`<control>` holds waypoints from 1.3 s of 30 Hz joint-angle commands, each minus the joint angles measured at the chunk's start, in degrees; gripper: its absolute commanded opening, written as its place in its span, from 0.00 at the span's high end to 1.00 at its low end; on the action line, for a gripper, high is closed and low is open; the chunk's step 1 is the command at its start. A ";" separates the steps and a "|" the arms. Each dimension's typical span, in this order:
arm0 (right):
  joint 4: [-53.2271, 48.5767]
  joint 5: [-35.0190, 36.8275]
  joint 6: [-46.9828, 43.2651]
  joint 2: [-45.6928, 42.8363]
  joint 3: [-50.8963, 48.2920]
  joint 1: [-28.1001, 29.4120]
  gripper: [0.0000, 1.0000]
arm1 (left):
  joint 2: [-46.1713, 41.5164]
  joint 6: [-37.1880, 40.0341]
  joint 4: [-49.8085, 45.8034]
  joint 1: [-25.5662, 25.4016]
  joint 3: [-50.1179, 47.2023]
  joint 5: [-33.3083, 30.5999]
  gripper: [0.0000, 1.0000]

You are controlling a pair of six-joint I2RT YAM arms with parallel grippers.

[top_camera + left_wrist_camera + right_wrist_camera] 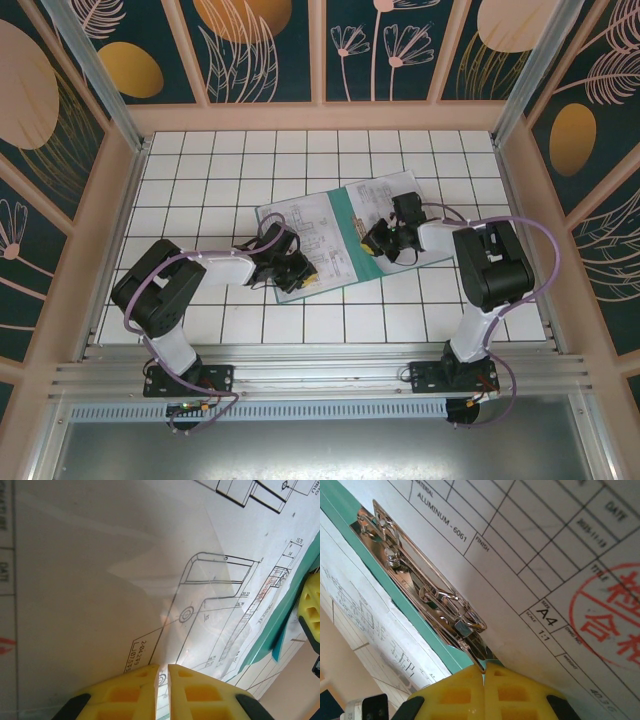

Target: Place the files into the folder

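- top external view: we see a white tiled table (200,170) with dark grid lines, boxed in by pale wooden frames.
- the wall panels (270,50) are dark teal, painted with pale line flowers, leaves and gold or peach discs.
- a ribbed metal rail (320,375) runs along the near edge, and both arm bases are bolted to it.
- the folder (350,225) lies open near the middle of the table, turned at an angle. the files (300,225) are spread over both halves, so only its teal spine strip and lower edge stay bare.
- the left gripper (290,270) is down on the near corner of the left-hand sheet. the right gripper (380,240) is just right of the spine.
- left wrist view: the left gripper (163,680) has its yellow pads almost together, with a thin slit between them. we cannot tell whether a sheet is pinched.
- the files (100,580) show a line drawing of a bracket and the sideways word "date". the folder (280,625) shows as a teal band at the right.
- right wrist view: the right gripper (484,685) has its pads pressed together at the near tip of the metal clip (420,580) on the folder (395,597).
- the files (545,555) read "aluminum - 6061", "finish", "scale 1:1", "a4", "date" and "title", and carry a red round stamp with chinese characters.
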 commanded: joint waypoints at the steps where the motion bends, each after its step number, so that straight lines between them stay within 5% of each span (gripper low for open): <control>1: -10.04 8.34 1.34 3.40 -1.39 -1.55 1.00 | -0.32 -1.02 -3.81 -0.08 -1.86 -1.85 0.84; 28: -30.28 23.09 11.10 13.59 6.15 1.68 1.00 | -0.12 -0.49 -4.76 0.00 -1.31 -1.64 0.85; 39: -31.37 18.86 10.45 8.39 14.02 6.99 1.00 | 0.77 0.69 -5.02 0.02 -0.24 -1.02 0.85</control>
